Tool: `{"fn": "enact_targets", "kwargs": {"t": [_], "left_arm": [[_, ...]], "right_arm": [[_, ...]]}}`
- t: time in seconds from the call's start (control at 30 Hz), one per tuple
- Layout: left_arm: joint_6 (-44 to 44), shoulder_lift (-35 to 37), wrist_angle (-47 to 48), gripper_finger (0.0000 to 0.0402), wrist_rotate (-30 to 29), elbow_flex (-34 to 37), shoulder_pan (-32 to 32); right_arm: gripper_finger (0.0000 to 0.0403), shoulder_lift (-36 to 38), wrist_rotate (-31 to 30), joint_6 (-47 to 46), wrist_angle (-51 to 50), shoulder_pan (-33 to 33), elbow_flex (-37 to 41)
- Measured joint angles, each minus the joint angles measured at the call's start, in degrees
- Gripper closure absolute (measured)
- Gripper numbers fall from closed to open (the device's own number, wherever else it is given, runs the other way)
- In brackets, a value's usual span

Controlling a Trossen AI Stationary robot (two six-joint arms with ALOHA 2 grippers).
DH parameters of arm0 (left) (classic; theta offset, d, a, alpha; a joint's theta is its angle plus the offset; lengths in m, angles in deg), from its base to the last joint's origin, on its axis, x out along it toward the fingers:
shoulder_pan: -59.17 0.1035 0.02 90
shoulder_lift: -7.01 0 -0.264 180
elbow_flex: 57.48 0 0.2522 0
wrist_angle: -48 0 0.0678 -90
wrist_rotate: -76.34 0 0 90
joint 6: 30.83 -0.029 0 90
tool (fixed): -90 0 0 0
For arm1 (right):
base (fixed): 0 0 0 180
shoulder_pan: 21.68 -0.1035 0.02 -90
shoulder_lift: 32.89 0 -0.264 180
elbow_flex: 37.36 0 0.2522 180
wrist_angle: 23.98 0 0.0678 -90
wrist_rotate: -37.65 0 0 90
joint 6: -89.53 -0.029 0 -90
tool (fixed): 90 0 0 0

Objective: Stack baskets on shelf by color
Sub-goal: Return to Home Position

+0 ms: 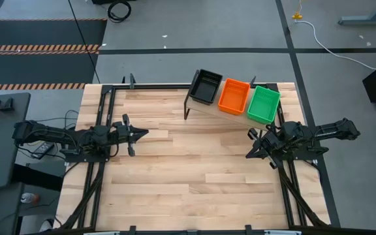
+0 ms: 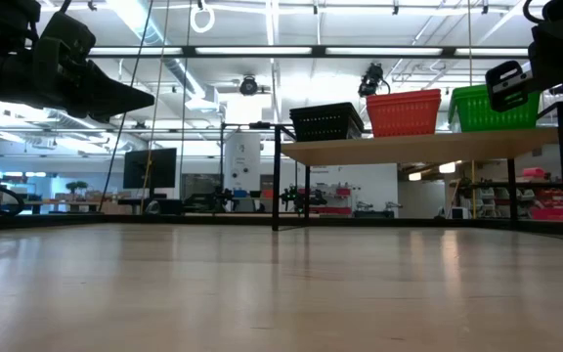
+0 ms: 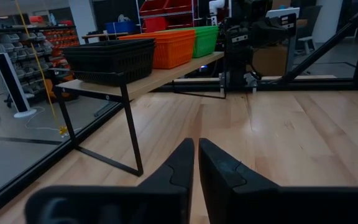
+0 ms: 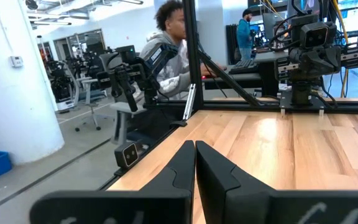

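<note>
Three basket stacks stand side by side on the shelf (image 1: 237,112) at the table's far right: black (image 1: 205,86), orange (image 1: 234,96) and green (image 1: 264,104). They also show in the low view, black (image 2: 326,121), orange (image 2: 402,112), green (image 2: 492,108), and in the left wrist view (image 3: 112,60). How many baskets each stack holds I cannot tell. My left gripper (image 1: 145,133) is shut and empty at the table's left, above the top. My right gripper (image 1: 249,144) is shut and empty at the right, near the shelf's near end.
The shelf stands on thin black legs (image 3: 129,124) on the slatted wooden tabletop (image 1: 194,170). A black metal frame (image 1: 103,98) runs along the table's edges. One person sits and another stands beyond the table in the right wrist view (image 4: 166,43).
</note>
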Motion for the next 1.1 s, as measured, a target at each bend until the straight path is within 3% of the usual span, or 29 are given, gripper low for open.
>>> {"fn": "enact_targets", "kwargs": {"t": [1.1], "left_arm": [[0.0, -0.01, 0.01, 0.0368, 0.0, 0.0, 0.01]], "right_arm": [[0.0383, 0.0, -0.01, 0.0, 0.0, 0.0, -0.02]]}}
